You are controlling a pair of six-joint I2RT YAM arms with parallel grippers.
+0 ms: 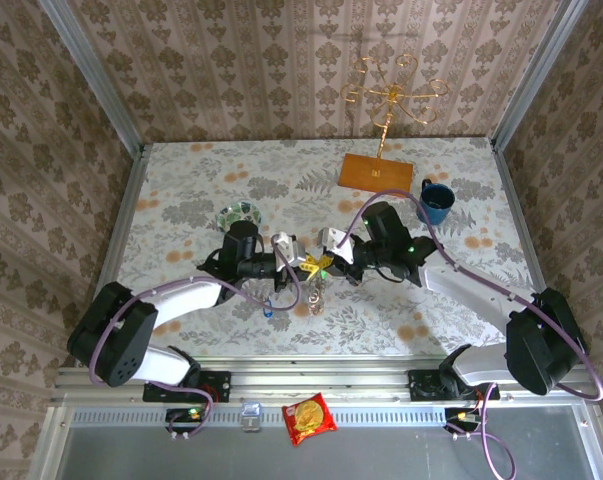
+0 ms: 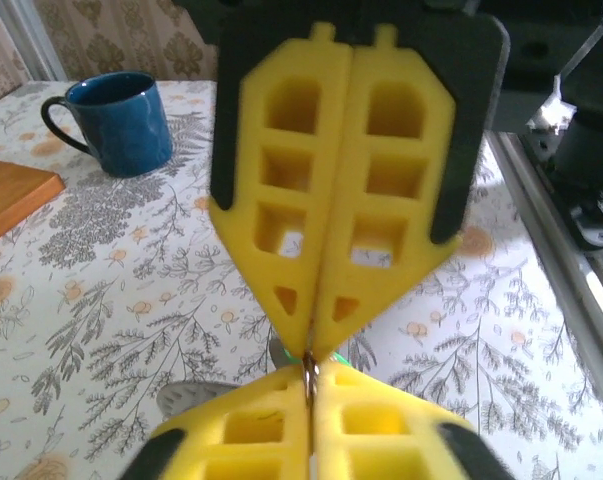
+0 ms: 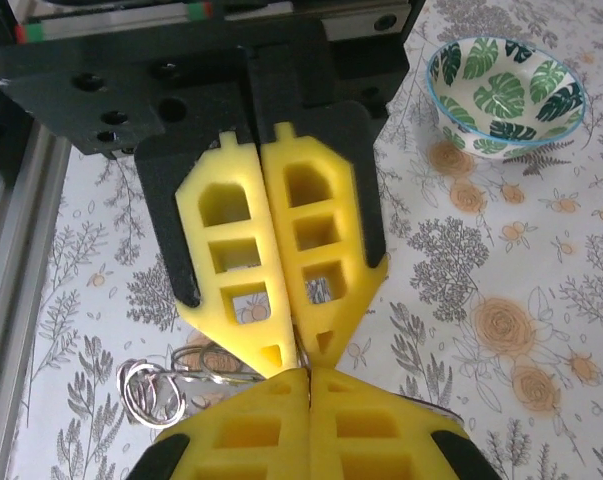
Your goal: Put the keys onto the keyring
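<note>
Keyring (image 1: 316, 301) lies on the table (image 1: 181, 190) just nearside of the gripper tips, blue key (image 1: 268, 310) close by on its left. Above it, both grippers meet tip to tip. Left gripper (image 2: 309, 390) is fully closed, pinching thin metal of the green key (image 2: 299, 354). Right gripper (image 3: 309, 385) is closed too; can't tell what it grips. Bowl (image 1: 239, 213) and mug (image 1: 436, 202) sit beyond.

Mug (image 1: 436, 203) right of bowl (image 1: 237, 214)

The left tool (image 2: 309, 400) and right tool (image 3: 309, 385), both closed, face each other tip to tip.
</note>
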